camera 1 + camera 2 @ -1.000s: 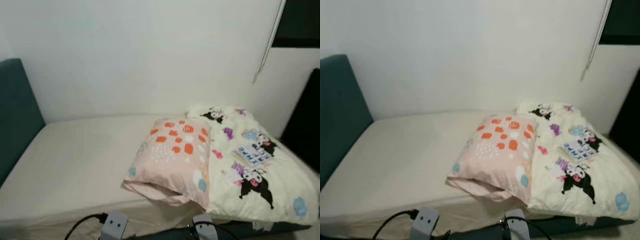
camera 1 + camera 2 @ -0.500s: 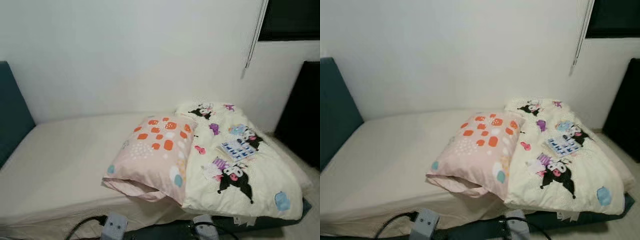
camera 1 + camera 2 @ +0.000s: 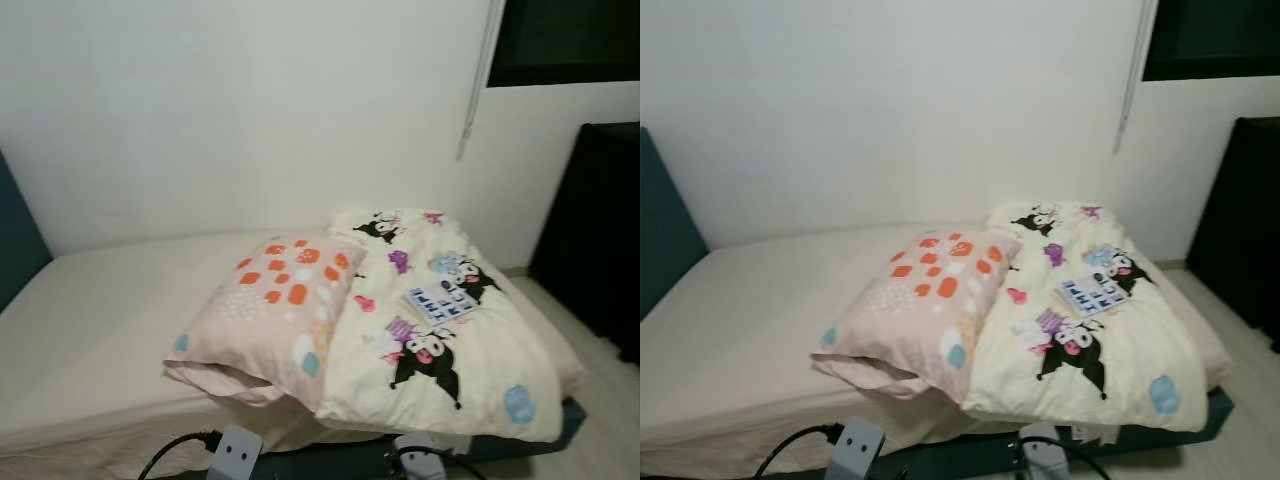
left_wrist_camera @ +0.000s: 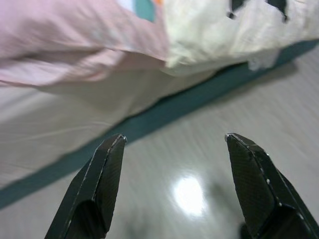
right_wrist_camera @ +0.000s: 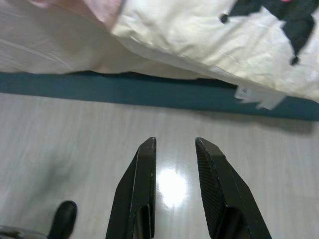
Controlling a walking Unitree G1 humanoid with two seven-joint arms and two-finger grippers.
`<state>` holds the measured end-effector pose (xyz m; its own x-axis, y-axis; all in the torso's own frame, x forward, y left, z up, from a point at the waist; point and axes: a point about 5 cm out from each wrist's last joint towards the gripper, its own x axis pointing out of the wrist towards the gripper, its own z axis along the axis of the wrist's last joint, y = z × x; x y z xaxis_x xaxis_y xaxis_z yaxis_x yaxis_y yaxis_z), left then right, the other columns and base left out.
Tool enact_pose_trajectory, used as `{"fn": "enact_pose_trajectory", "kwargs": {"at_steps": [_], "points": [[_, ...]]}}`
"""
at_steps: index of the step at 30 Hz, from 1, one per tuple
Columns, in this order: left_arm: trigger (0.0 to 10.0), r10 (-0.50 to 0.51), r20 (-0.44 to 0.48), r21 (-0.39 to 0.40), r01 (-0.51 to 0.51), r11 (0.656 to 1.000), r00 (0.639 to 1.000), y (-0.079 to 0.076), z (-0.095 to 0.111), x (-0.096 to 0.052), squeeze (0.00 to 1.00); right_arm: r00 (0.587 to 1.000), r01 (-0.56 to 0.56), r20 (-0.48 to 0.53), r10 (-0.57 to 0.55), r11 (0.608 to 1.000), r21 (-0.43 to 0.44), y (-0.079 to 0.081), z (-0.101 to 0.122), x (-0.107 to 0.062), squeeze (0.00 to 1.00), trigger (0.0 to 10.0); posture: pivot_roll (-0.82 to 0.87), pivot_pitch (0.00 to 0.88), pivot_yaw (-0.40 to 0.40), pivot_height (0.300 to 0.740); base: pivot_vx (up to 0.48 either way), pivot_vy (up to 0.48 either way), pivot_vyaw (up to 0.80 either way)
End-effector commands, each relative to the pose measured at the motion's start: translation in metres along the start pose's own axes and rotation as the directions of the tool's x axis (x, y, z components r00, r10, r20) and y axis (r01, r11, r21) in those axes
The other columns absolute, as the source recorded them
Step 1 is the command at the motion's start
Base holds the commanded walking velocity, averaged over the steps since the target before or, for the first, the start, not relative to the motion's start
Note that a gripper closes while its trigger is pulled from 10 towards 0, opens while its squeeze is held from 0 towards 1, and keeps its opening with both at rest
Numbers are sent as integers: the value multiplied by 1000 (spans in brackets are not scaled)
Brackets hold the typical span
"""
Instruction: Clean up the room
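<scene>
Bed (image 3: 100, 330): pillow (image 3: 265, 315) well beyond left gripper (image 4: 174, 142) spread, right gripper (image 5: 174, 144) narrowly parted.

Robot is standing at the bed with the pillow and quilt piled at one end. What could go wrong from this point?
1. The pink spotted pillow overlaps the cream cartoon-print quilt, so pulling one may drag the other.
2. The quilt's edge overhangs the teal bed base; a tug could slide it onto the floor.
3. Both hands hang low over the floor: left hand open, right hand with a narrow gap, possibly too narrow for bulky bedding.
</scene>
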<state>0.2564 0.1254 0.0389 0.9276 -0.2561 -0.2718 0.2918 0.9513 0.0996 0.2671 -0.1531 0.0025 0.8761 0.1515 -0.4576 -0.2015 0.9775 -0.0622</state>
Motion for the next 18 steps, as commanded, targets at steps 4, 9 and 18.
{"fn": "enact_pose_trajectory", "kwargs": {"at_steps": [4, 9, 18], "points": [[10000, -7, -53, -34, 5, 999, 999, 2, -9, -5, 0, 1000, -16, -16, 16, 1000, 12, 7, -6, -1, 0, 10000, 32, 121, -8, 740, 0, 421, 0], [10000, -2, -42, -10, 2, 1000, 999, 2, -7, -5, 0, 1000, -15, -16, 15, 1000, 14, 7, -6, -1, 0, 10000, 32, 122, -7, 740, 0, 384, 0], [10000, -7, 1, 0, 7, 1000, 1000, -1, -2, -3, 0, 1000, -12, -6, 12, 1000, 21, 6, -5, -1, 0, 10000, 28, 125, -12, 740, 0, 0, 0]]}}
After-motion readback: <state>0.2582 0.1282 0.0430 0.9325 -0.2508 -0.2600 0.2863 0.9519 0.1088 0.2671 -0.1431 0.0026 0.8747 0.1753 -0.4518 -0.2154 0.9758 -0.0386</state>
